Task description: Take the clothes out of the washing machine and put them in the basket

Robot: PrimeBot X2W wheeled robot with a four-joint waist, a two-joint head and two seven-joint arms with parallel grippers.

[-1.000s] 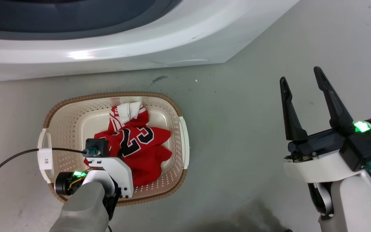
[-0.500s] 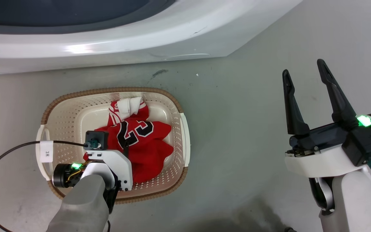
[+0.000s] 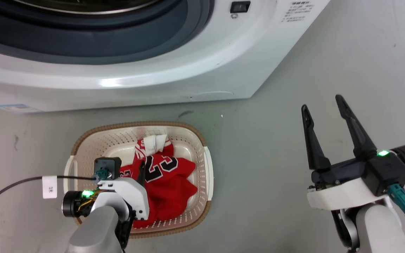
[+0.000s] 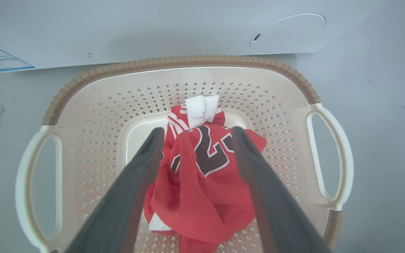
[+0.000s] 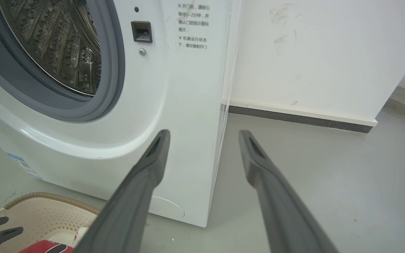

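fingers (image 3: 353,128) dark | wrist shells (image 3: 343,198) white | LEDs (image 3: 383,153) green | cable (image 3: 76,177) black | tag (image 3: 49,187) perhaps "3米"

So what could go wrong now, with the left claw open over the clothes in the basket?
1. The left claw straddles the clothes; when it lifts, a finger might snag fabric and drag it out of the basket.
2. The black cable at that wrist crosses the basket's handle and could catch it.

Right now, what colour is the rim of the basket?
Brown, with a woven look, on a cream basket; the left wrist view shows it best.
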